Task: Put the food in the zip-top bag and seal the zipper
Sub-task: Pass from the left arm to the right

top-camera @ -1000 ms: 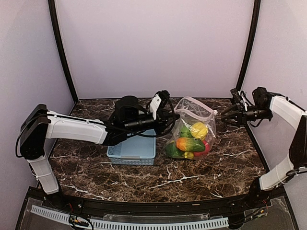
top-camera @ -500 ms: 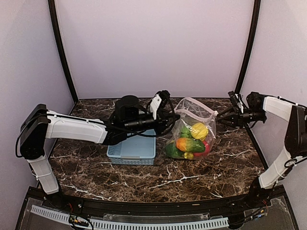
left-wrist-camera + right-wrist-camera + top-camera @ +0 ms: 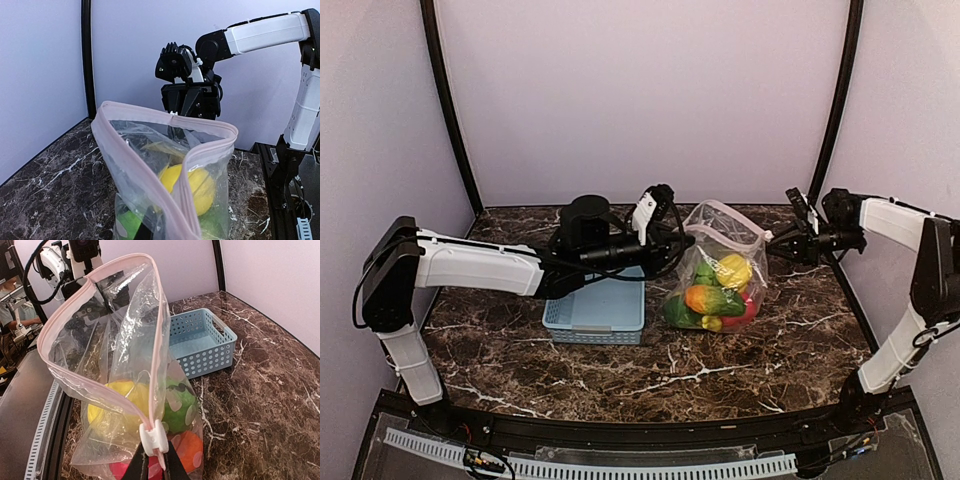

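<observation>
Dark marble-pattern table point(image 3: 620, 370): light blue basket point(image 3: 595, 312) mid-table, clear zip-top bag point(image 3: 720, 240) holding food point(image 3: 712, 298) just right.

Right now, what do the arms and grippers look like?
Left arm and right arm: white tubular shells, black joints, thin black cables near the wrists. Left gripper and right gripper: black, two slim fingers each.

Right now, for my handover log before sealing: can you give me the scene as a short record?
zip-top bag: upright, mouth open
food: inside the bag, none seen outside
zipper: unsealed, slider at the right arm's end
left gripper: shut on the bag's opposite corner
right gripper: fingers either side of the zipper below the slider, grip unclear
basket: light blue, beside the bag under the left arm
</observation>
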`<action>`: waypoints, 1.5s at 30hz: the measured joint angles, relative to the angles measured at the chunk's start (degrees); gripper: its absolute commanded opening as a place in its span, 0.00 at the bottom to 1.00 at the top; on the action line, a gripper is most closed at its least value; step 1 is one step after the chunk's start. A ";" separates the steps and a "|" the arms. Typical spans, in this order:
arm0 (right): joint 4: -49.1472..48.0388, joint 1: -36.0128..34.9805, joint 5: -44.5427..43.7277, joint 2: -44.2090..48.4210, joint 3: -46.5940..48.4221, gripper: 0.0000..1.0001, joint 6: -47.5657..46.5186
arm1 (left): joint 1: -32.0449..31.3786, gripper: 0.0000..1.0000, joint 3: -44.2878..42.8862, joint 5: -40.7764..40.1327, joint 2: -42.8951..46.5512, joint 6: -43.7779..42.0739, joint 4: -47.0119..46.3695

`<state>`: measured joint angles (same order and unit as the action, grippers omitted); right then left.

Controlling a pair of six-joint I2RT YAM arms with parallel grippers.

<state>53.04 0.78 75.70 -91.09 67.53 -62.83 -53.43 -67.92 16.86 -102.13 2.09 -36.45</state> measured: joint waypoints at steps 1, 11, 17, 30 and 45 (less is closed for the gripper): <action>-0.09 -0.02 0.07 -0.09 0.02 0.01 0.09 | 0.09 0.05 0.00 0.00 0.00 0.02 0.02; 0.94 0.04 -6.29 2.80 1.25 0.00 1.51 | 1.20 0.06 0.04 0.13 0.00 0.15 0.09; 6.69 0.04 -16.83 10.91 9.35 0.00 0.52 | 2.19 0.09 0.31 1.70 1.46 -0.59 2.75; 20.87 -4.76 -31.89 12.94 22.45 0.00 0.20 | 2.47 0.62 2.54 4.35 7.30 -4.81 7.21; 24.52 -13.51 -42.14 13.66 29.07 0.00 9.53 | -6.21 0.73 -23.54 4.28 6.80 -15.65 23.78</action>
<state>77.56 -12.73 33.56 -77.43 96.60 -53.30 -59.64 -91.46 21.15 -95.33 -13.56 -12.67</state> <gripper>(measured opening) 0.004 0.741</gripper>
